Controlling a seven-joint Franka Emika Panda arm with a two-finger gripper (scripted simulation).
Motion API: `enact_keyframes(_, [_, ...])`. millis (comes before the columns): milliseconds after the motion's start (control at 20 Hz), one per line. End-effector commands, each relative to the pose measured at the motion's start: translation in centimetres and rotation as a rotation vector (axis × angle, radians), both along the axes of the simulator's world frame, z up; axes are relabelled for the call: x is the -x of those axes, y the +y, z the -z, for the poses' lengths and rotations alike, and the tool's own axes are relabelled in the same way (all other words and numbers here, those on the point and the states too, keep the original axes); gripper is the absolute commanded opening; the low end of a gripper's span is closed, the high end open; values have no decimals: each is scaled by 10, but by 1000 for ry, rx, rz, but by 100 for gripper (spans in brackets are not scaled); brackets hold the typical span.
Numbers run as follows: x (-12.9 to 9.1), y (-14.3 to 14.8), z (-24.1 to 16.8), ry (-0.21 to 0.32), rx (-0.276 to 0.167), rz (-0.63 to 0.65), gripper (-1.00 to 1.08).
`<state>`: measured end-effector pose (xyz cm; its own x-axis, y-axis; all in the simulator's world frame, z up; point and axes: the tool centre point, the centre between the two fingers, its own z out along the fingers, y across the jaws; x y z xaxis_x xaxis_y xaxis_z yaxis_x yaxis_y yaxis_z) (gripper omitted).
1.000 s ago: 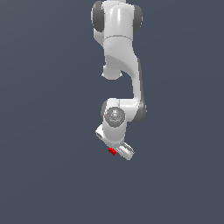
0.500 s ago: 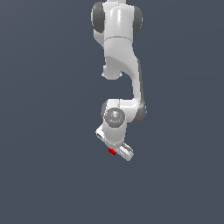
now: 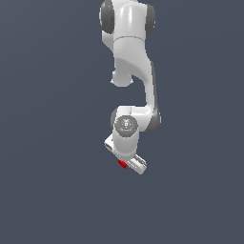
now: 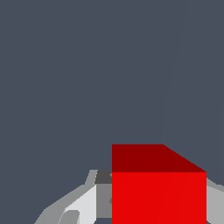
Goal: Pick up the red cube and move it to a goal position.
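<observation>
The red cube [image 3: 122, 164] is a tiny bright red block at the lower edge of the white gripper [image 3: 127, 160] in the exterior view. The arm hangs over the plain dark grey floor [image 3: 57, 190]. In the wrist view the red cube [image 4: 159, 192] fills the space between the two grey fingers [image 4: 83, 204], with a pad pressed against its side. The gripper is shut on the cube. No goal marker shows in either view.
Only the white arm [image 3: 136, 62], the red cube and the uniform dark grey ground show. No other objects, containers or edges are in view.
</observation>
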<state>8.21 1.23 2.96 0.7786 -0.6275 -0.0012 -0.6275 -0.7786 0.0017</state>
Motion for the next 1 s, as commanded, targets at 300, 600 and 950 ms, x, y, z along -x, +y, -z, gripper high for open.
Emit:
enact_keyframes(300, [1, 19, -57, -2, -1, 0, -100])
enact_keyframes(600, [2, 40, -122, -2, -1, 0, -100])
enact_keyframes(950, [1, 60, -184, -2, 0, 1, -100])
